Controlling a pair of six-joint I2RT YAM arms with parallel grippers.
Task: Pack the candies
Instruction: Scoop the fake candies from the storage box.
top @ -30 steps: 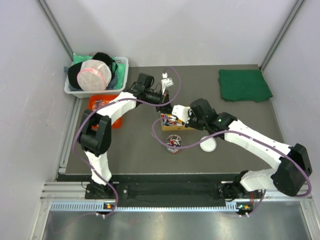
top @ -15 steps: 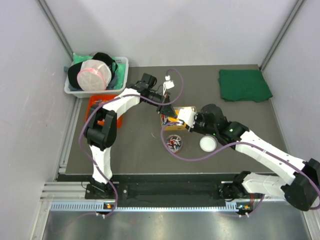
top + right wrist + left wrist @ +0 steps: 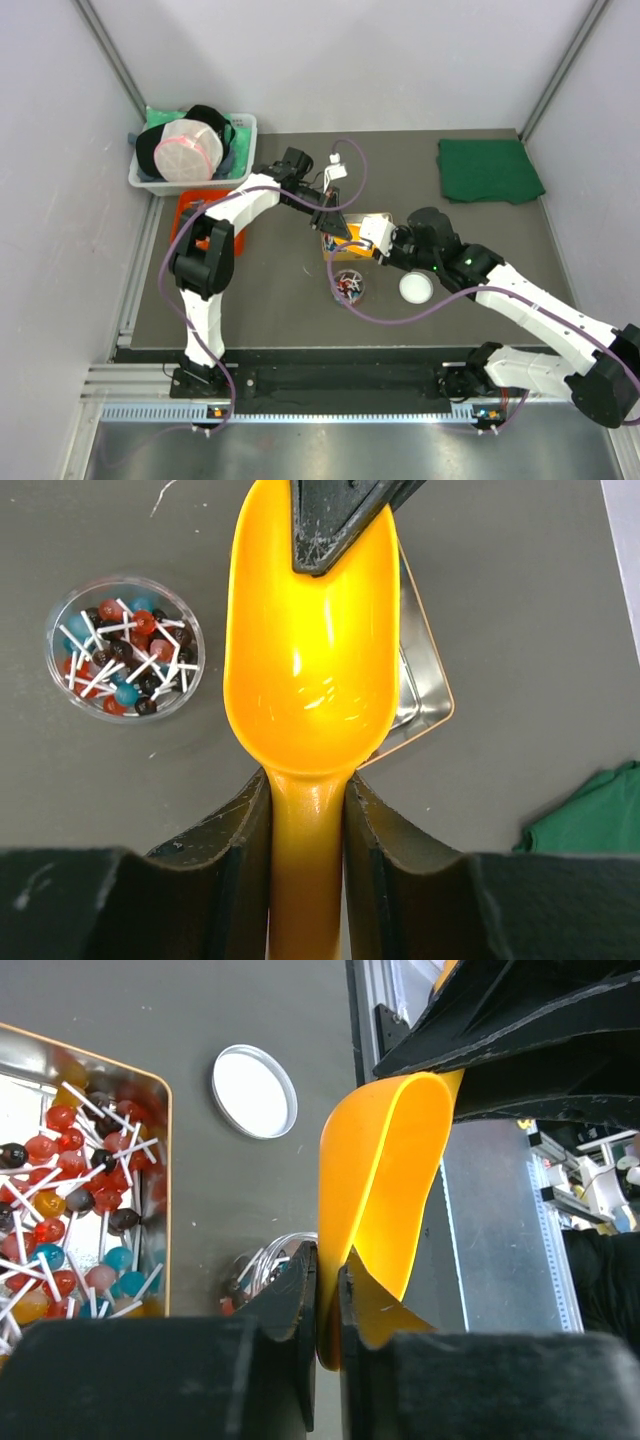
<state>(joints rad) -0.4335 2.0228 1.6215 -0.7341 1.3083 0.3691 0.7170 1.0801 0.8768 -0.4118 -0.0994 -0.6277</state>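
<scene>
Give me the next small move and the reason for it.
Probably the left gripper should open and let go of the scoop. Both grippers pinch the empty scoop: the right gripper on the handle, the left on the front rim, over the tin of candies. Freed, the right could dip it into the tin to fill the cup.
</scene>
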